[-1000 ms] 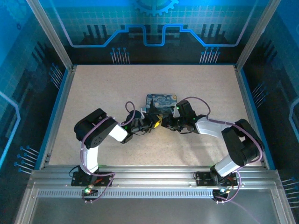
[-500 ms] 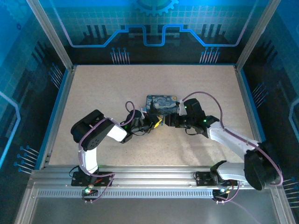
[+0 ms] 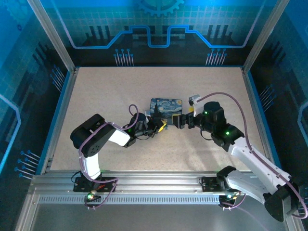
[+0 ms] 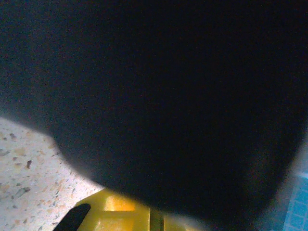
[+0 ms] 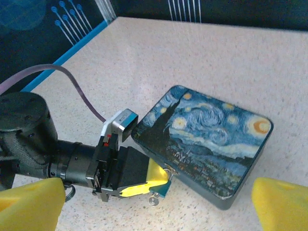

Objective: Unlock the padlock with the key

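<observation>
A pale speckled bench (image 3: 96,96) carries a blue rectangular tin painted with a swirling night sky (image 5: 211,139), lying near the middle. A tiny bluish-grey metal padlock (image 5: 162,189) hangs at the clasp on the tin's near edge, about midway along. The left arm's yellow-tipped fingers (image 5: 144,179) reach in from the left and look pinched shut on the padlock, probably to steady it and present its keyhole. A speck of silvery metal (image 5: 153,199) dangles just beneath. It may be the key, but it is too small to tell. The right arm's yellow fingers (image 5: 30,204) are spread wide with nothing between them. They face the padlock from the right, near but apart, apparently placed to take the key.
</observation>
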### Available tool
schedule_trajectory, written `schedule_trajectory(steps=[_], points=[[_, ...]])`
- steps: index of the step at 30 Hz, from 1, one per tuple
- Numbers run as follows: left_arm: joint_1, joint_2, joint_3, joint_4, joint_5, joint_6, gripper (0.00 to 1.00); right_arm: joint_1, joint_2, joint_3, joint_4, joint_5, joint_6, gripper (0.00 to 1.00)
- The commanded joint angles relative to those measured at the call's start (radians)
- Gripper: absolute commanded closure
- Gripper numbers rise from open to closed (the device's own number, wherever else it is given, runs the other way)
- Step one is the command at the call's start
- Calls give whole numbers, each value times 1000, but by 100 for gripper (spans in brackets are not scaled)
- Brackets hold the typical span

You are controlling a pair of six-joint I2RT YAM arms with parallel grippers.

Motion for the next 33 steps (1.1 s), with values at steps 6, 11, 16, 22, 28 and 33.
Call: schedule_trajectory(steps=[6,11,16,22,28,33], points=[[-7,-63,-14,-4,-26,2,98,87,-73,-38,-25,30,-548,0],[-9,-70,-14,-9,-29,-16,99,178,-46,-16,-139,179,-794,0],[-14,-80,-5,-29,-31,-31,99,258,3,-46,-119,271,-948,0],[-21,-98,-2,-63,-42,-39,100,271,107,-92,-2,228,-1023,0],[-30,-114,7,-75,-48,-49,100,271,209,-133,146,189,-1070,10],[-31,-117,7,-81,-52,-59,100,270,269,-156,256,194,-1076,26]])
